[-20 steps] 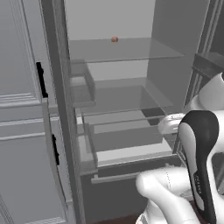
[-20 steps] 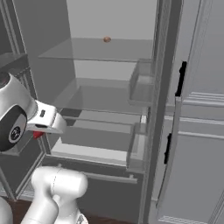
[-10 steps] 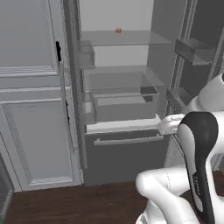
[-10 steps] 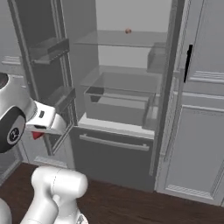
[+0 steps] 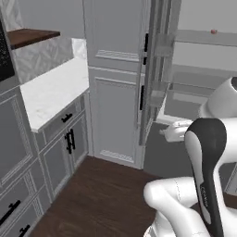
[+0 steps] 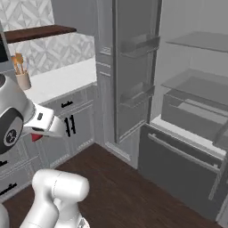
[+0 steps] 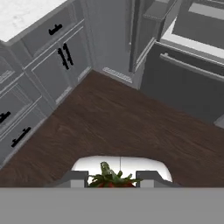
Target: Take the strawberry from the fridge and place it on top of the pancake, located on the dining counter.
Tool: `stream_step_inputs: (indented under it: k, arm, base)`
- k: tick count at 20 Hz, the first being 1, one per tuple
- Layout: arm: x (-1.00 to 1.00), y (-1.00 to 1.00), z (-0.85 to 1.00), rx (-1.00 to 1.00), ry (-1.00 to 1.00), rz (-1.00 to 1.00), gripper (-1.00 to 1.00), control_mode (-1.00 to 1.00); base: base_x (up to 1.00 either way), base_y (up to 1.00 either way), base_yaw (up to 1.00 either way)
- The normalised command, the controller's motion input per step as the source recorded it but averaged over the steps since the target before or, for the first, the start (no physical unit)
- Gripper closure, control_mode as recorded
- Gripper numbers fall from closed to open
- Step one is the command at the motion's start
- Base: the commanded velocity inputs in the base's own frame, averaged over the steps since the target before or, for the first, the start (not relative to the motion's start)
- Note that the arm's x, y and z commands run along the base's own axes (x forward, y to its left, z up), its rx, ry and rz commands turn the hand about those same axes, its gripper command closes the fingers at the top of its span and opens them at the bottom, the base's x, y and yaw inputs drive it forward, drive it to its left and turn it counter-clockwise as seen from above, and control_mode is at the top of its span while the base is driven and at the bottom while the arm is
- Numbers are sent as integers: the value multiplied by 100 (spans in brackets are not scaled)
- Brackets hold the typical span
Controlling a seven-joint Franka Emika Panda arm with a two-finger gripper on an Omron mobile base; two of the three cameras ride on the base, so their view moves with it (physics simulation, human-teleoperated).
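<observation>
My gripper (image 7: 113,180) is shut on the strawberry (image 7: 110,176), whose green leaves and a bit of red show between the two fingertips. In the right base view the same red berry (image 6: 36,136) peeks out under the hand at the left. The fridge (image 6: 191,93) stands open on the right, with pale glass shelves and its dark bottom drawer (image 7: 188,83) closed. A small orange-toned round fruit (image 5: 213,31) lies on an upper fridge shelf. The pancake and the dining counter are out of view.
A wall counter with a white marbled top (image 5: 51,92) runs along the left over grey cabinets with black handles (image 5: 69,139). A tall panelled cabinet (image 5: 115,92) stands beside the open fridge door (image 5: 157,69). Dark wood floor (image 7: 122,127) spreads below the hand.
The whole picture has shifted: the base has backed off and turned left, so the fridge slid to the right and the wall counter came in. The grip on the strawberry is unchanged.
</observation>
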Motion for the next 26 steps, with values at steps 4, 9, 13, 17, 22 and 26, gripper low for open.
stream_step_inputs:
  k: [4,9,13,17,22,26]
  arm:
    - [0,0,0,0,0,0,100,100]
    - [0,0,0,0,0,0,100,100]
    - [0,0,0,0,0,0,100,100]
    - [0,0,0,0,0,0,100,100]
    - [0,0,0,0,0,0,100,100]
    - [0,0,0,0,0,0,100,100]
  base:
    - [-71,-18,80]
    - [-55,-9,87]
    - [-45,-12,95]
    - [-46,-12,95]
    - [-45,-7,94]
    - [-25,-7,91]
